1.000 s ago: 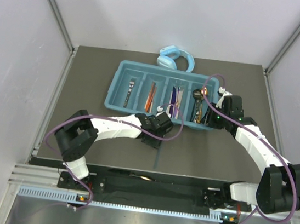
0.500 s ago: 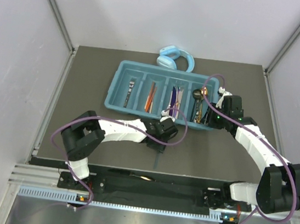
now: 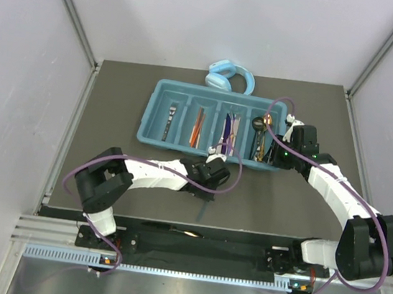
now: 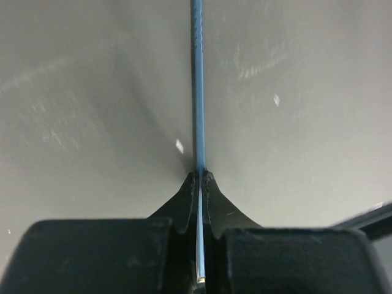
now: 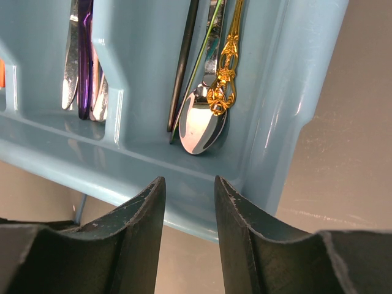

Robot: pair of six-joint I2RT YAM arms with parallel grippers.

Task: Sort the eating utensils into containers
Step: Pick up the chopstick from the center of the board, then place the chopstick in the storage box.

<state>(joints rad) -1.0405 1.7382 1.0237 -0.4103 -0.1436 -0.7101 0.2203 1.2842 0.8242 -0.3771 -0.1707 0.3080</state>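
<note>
The teal tray [image 3: 156, 113] lies at the back of the mat, with a fork [image 3: 170, 123], orange chopsticks [image 3: 197, 127], purple and silver knives [image 3: 230, 130] and spoons [image 3: 258, 137] in its four compartments. My left gripper [image 3: 207, 185] is shut on a thin blue utensil [image 4: 197, 92], which points toward the near edge over the mat [image 3: 203, 204]; the fingertips [image 4: 191, 184] pinch it edge-on. My right gripper [image 5: 190, 187] is open and empty over the tray's near right corner [image 5: 184, 177], above a silver spoon [image 5: 197, 125] and a gold spoon [image 5: 223, 79].
Light blue headphones [image 3: 229, 76] lie behind the tray. Grey walls stand on both sides of the dark mat [image 3: 110, 143]. A slim object [image 3: 182, 231] lies on the black base rail between the arm bases.
My left gripper has moved a little toward the near edge, onto the thin blue utensil on the mat. The right arm has not moved.
</note>
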